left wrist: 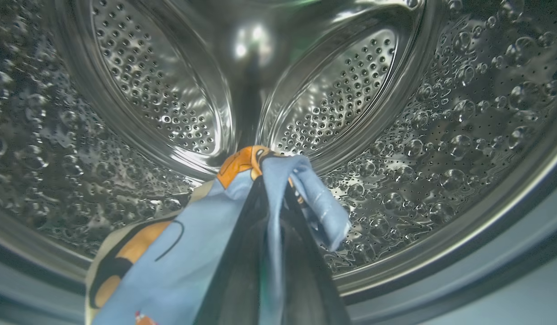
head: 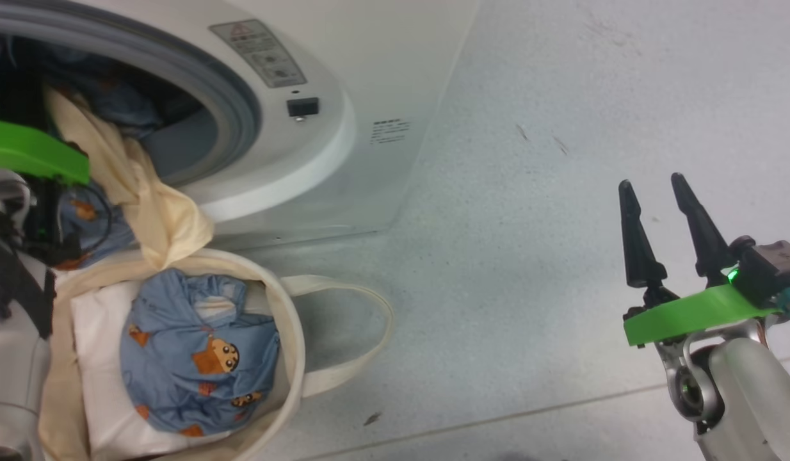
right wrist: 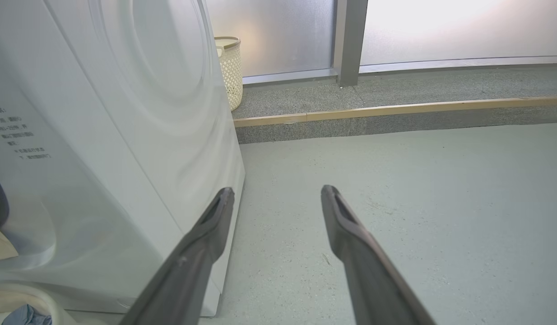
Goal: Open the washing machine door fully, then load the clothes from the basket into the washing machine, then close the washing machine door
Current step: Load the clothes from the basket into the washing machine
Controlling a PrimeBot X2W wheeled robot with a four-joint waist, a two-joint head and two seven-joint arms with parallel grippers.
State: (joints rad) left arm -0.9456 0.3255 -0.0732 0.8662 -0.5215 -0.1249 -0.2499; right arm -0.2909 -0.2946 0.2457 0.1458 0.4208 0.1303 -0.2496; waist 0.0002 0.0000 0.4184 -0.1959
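- The right gripper (head: 652, 182) hung over bare floor (head: 529, 269) well to the right of the machine (head: 382, 57). Its fingers (head: 635, 243) were spread wide and held nothing, and it was best kept there, out of the cloth's way.
- The basket (head: 294, 333) stood just before the machine's mouth, with a blue bear-print bundle (head: 196, 358) lying in it on a white pad (head: 97, 358). The bundle looked like the next load; the pad did not.
- A cream garment (head: 152, 198) trailed from the machine's mouth over the gasket (head: 238, 102) down to the basket rim, half in and half out. It seemed likely to catch in the door unless pushed wholly inside.
- The left gripper (left wrist: 266, 178) was inside the machine, its fingers (left wrist: 301, 266) clamped narrow on a fold of bear-print clothes (left wrist: 179, 271) that draped back toward the mouth.
- The step appeared to be carrying this piece in. Doing it well called for reaching toward the back of the drum (left wrist: 161, 95), lowering before letting go, then opening fully so the fold dropped free.
- Withdrawal was best made straight out of the machine's mouth, so that no trailing cloth came back with the arm.
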